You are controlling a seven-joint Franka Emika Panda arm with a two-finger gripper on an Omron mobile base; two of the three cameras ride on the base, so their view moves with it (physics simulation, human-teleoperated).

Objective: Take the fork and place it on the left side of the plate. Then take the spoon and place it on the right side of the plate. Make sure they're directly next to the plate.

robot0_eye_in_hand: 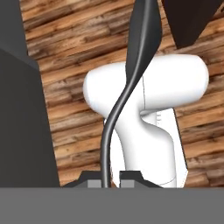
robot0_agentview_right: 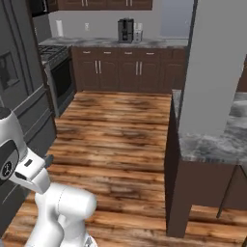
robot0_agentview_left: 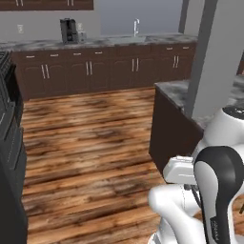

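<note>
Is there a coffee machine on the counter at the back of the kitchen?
Yes, a dark coffee machine stands on the grey back counter, above the brown cabinets.

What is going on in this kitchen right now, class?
A white robot arm on a driving base stands on the wooden floor beside a stone-topped island counter. The arm is folded close to its body. In the hand view, its pincer points down at the floor with its tips close together and the dark handle of a utensil between them. Cabinets with a coffee machine line the far wall.
</note>
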